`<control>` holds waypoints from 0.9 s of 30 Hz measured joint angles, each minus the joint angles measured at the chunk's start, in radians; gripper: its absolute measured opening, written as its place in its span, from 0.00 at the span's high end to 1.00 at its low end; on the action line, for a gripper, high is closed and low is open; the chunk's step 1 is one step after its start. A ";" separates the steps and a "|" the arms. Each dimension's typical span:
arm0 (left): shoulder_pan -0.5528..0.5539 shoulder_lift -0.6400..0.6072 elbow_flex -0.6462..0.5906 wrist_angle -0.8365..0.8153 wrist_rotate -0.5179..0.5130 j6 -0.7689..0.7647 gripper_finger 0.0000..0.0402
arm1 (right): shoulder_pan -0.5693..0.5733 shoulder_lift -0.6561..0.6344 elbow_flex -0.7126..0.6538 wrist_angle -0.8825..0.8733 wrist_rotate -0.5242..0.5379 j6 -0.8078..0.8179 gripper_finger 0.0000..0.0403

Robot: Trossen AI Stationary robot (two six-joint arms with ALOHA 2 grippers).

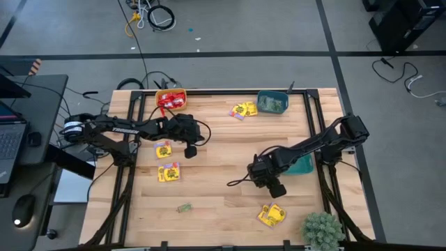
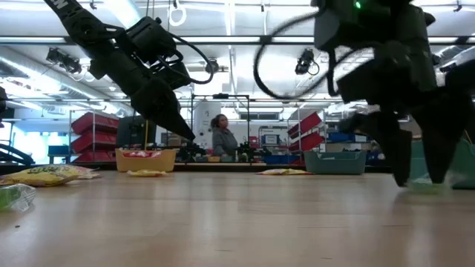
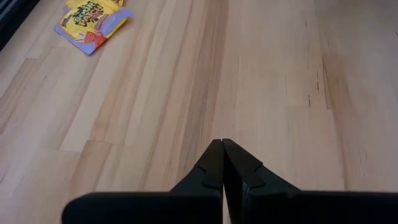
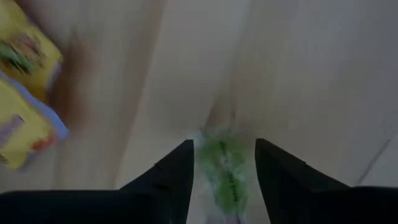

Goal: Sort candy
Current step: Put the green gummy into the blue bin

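Green candy at the right gripper: a pale green wrapped packet (image 4: 222,168) lies on the wood between the two dark fingers of the right gripper (image 4: 224,165).
Right gripper jaws: spread apart, one finger on each side of the packet; whether they touch the wrapper I cannot tell.
Right gripper position: low over the table's right half (image 1: 273,183), with its tips at the tabletop in the low view (image 2: 419,174).
Yellow candy nearby: two yellow packets (image 4: 22,93) lie just beside that gripper, near the front edge.
Other yellow candy: packets at the back by the teal bowl (image 1: 244,110) and three on the left side (image 1: 164,150), (image 1: 169,172).
Loose green candy: one small packet (image 1: 184,207) lies alone towards the front left.
Red candy: red packets (image 1: 171,102) fill the orange bowl (image 1: 159,94) at the back left.
Teal bowl: at the back right (image 1: 272,103), holding greenish pieces.
Left gripper: raised over the left centre of the table (image 1: 189,149), jaws pressed fully together on nothing (image 3: 222,163).
Table: pale wood planks (image 1: 216,160).
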 joint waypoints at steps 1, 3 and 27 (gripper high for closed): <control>0.000 0.000 0.000 0.000 0.000 0.002 1.00 | 0.000 0.000 -0.010 -0.003 0.000 0.000 0.62; 0.000 0.000 0.000 0.000 0.000 0.003 1.00 | 0.000 0.000 -0.026 0.015 0.000 0.000 0.63; 0.002 0.000 0.000 0.005 -0.031 -0.001 1.00 | -0.280 -0.001 0.190 -0.089 0.242 0.043 0.99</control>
